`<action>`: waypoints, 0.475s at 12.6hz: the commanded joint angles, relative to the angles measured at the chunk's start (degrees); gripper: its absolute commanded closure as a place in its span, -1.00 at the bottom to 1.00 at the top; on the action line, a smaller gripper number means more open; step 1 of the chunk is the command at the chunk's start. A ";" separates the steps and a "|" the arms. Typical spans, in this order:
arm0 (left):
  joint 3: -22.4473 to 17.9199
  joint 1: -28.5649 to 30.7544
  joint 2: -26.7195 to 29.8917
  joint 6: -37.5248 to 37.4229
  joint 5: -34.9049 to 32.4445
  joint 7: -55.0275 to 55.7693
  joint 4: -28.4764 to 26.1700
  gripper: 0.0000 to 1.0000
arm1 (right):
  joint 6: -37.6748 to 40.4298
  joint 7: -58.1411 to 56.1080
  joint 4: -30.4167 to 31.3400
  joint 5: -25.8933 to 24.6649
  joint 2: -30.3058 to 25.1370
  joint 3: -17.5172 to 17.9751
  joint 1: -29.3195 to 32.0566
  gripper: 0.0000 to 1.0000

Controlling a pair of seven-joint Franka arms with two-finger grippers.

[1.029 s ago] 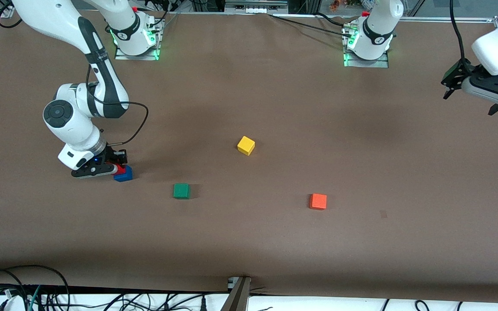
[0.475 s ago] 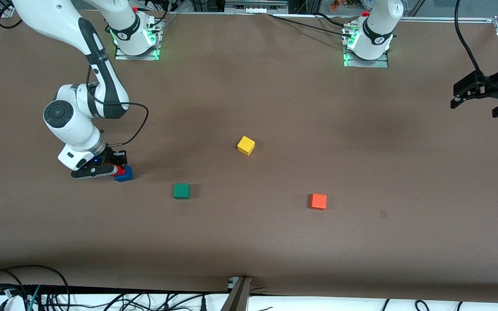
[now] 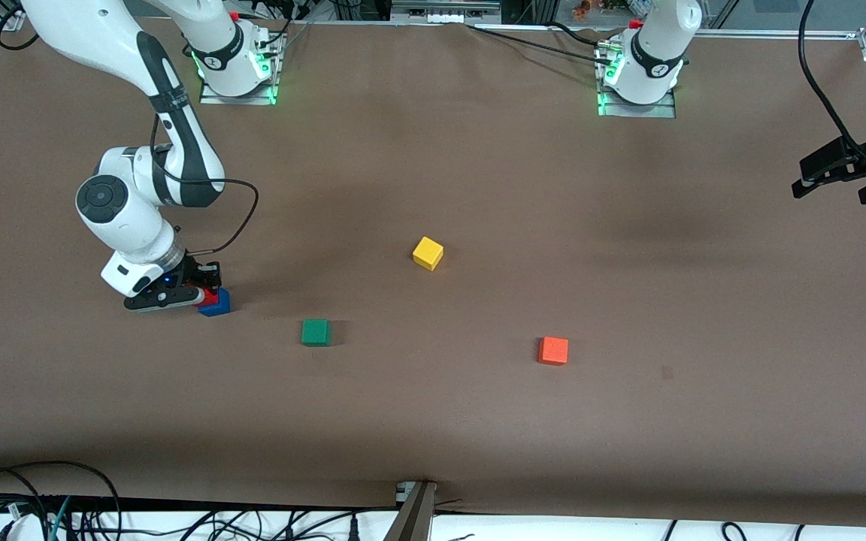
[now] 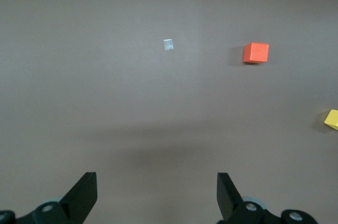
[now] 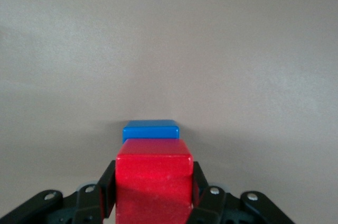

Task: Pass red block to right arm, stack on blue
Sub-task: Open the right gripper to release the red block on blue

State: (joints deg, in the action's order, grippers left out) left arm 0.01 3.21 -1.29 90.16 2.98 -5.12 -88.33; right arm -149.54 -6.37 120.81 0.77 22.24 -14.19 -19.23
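Note:
My right gripper (image 3: 206,289) is shut on the red block (image 3: 210,295), with a finger pressed on each side of it in the right wrist view (image 5: 154,182). It holds the red block right over the blue cube (image 3: 218,304), which sits on the table toward the right arm's end. In the right wrist view only the blue cube's top edge (image 5: 151,129) shows past the red block. I cannot tell whether the two touch. My left gripper (image 3: 843,174) is open and empty, up over the table's edge at the left arm's end; its fingertips (image 4: 84,192) stand wide apart.
A green cube (image 3: 316,332), a yellow cube (image 3: 428,253) and an orange cube (image 3: 553,350) lie apart on the brown table. The orange cube (image 4: 255,53) and the yellow cube's edge (image 4: 331,119) also show in the left wrist view. Cables run along the table's near edge.
The left arm has swung away toward the left arm's end of the table, its gripper still open. The right gripper has stayed over the blue cube with the red block.

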 commanded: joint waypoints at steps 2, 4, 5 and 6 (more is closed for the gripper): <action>0.08 0.39 1.11 0.54 -1.40 0.64 -0.44 -1.00 | -0.49 1.27 -0.32 -0.60 0.53 0.22 0.16 0.66; 0.16 0.57 1.11 -0.24 -1.23 1.52 -0.61 -1.00 | -0.58 1.27 -0.32 -0.51 0.79 0.31 0.07 0.66; 0.16 0.66 1.11 -0.51 -1.23 1.52 -0.53 -1.00 | -0.75 1.27 -0.32 -0.51 0.88 0.31 0.07 0.66; 0.08 0.74 1.11 -0.52 -1.05 1.26 -0.44 -1.00 | -0.75 1.27 -0.66 -0.51 0.88 0.31 0.07 0.66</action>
State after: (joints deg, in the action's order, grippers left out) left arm -0.11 3.60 -1.15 90.06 2.59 -4.52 -88.32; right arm -149.57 -6.34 120.79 0.78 22.26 -14.19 -19.24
